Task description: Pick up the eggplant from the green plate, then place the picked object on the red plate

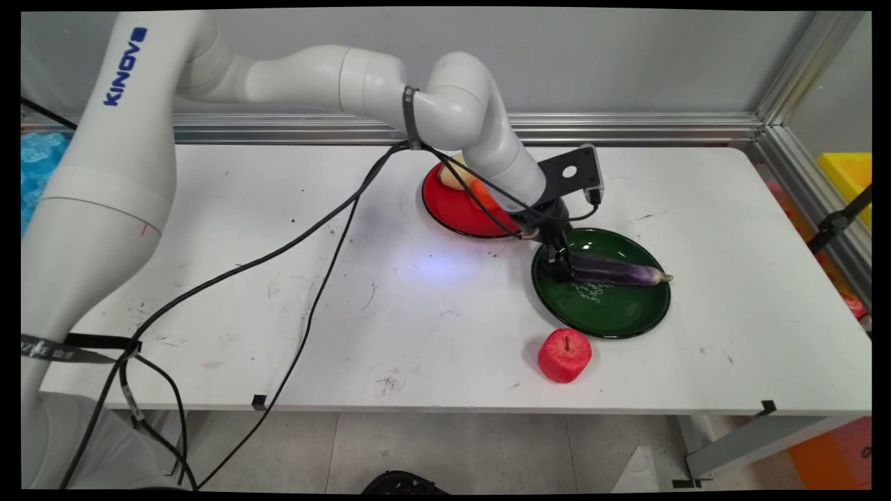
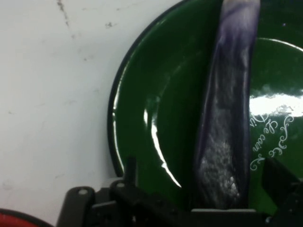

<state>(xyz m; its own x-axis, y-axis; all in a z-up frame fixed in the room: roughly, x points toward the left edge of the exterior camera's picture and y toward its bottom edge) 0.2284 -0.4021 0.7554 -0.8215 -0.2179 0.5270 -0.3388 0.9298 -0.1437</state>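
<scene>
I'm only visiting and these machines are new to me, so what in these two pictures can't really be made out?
- Red plate, main view: the arm covers part of it, so the pale and orange food on it can't be identified.
- Eggplant on the green plate: in the hand view the top edge cuts it off.
- Gripper: its fingers are largely hidden.
- White lettering on the green plate: too small to read fully.

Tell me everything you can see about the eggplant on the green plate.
The eggplant is long, slim, dark purple and glossy, with paler streaks along its skin and a small pale tip pointing away from the arm. It lies flat across the green plate, above the plate's white lettering. The black tool is at its thicker end, one finger on either side; they are not pressing it. The red apple sits apart on the table.
</scene>
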